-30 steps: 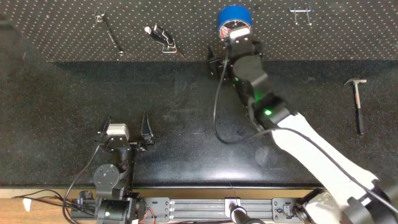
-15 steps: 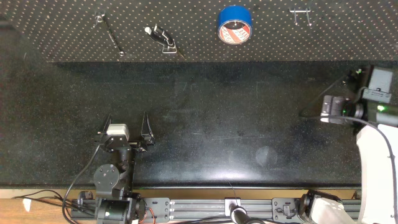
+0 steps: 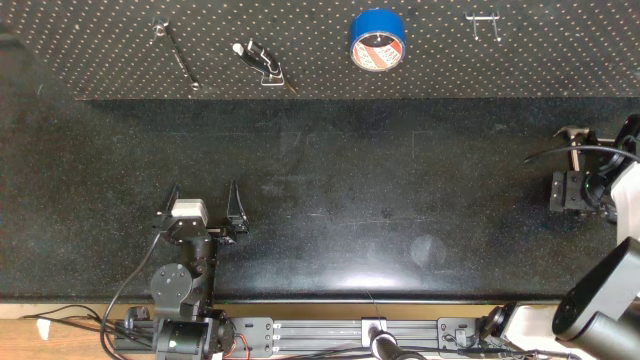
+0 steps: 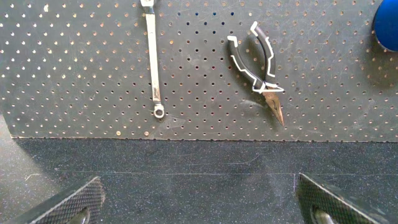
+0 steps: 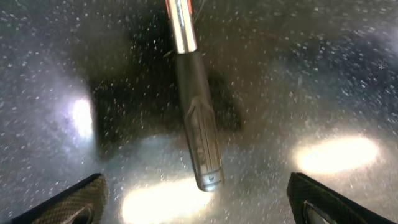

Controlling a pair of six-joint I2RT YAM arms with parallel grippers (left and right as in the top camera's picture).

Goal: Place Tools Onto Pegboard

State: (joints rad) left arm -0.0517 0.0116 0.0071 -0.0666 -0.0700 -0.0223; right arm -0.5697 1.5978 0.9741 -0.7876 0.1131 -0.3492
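Right hand (image 5: 198, 200) hovers with fingers spread wide either side of the hammer (image 5: 198, 137), which lies flat at the desk's (image 3: 350, 190) right end, lined up for a handle grab, while the left hand (image 4: 202, 205), also spread apart, sits facing the pegboard (image 4: 93, 74).

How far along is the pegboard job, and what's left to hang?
Done: the wrench, pliers and blue tape roll hang on the pegboard. In hand: the right gripper is open over the hammer, not yet gripping it. Left: the hammer lies on the table, and a bare hook waits at the board's right. The left gripper sits open near its base.
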